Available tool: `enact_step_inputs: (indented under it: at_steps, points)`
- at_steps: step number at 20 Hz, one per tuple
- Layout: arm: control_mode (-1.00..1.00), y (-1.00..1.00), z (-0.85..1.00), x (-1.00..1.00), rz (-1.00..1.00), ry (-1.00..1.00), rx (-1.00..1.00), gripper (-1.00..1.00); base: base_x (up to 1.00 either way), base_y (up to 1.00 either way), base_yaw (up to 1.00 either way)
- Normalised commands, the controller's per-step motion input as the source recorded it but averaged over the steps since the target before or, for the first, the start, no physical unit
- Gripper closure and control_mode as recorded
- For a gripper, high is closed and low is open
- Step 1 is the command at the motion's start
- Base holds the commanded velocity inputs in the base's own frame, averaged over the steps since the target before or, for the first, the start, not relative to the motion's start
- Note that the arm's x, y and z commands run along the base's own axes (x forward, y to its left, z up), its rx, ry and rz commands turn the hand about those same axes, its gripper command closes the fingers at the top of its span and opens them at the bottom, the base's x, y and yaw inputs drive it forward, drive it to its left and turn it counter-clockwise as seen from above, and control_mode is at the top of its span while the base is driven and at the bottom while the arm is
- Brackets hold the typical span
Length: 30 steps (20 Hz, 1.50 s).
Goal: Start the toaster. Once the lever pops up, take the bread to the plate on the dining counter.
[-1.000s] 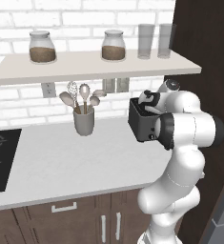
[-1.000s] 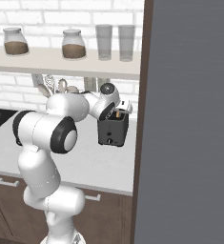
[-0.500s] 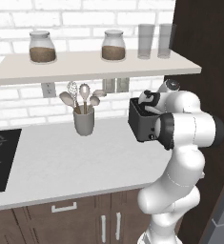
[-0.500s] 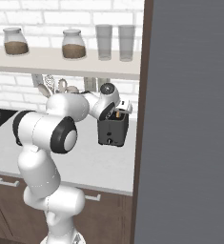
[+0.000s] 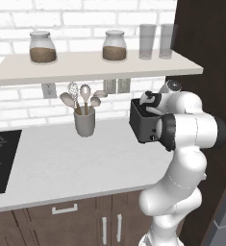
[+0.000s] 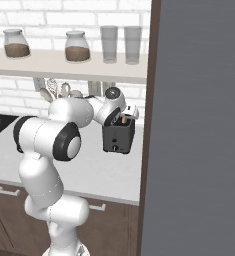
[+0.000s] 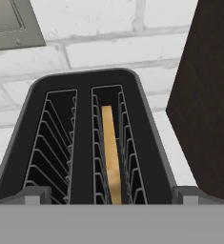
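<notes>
Nothing has shifted over the last second: my end effector (image 7: pixel 111 199) still hovers spread wide over the toaster (image 6: pixel 118 136) on the tabletop, bread (image 7: pixel 111 155) in its right slot (ungrasped).

You see no change from a second ago: the arm holds the same pose, and the gripper (image 7: pixel 111 198) still hangs spread wide right over the toaster (image 7: pixel 85 143), where the bread (image 7: pixel 112 155) stands edge-up in its right slot.
</notes>
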Motion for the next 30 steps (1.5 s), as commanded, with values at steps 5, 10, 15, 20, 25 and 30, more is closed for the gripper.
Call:
enact_step_inputs:
  at_steps: [5,10,15,20,25,30]
  points:
    - [-1.00,0.00,0.00,0.00,0.00,0.00,0.00,-1.00,0.00,0.00,0.00]
    - [-1.00,0.00,0.00,0.00,0.00,0.00,0.00,-1.00,0.00,0.00,0.00]
    - [-1.00,0.00,0.00,0.00,0.00,0.00,0.00,-1.00,0.00,0.00,0.00]
    - [-1.00,0.00,0.00,0.00,0.00,0.00,0.00,-1.00,0.00,0.00,0.00]
    - [-1.00,0.00,0.00,0.00,0.00,0.00,0.00,-1.00,0.00,0.00,0.00]
    - [-1.00,0.00,0.00,0.00,0.00,0.00,0.00,-1.00,0.00,0.00,0.00]
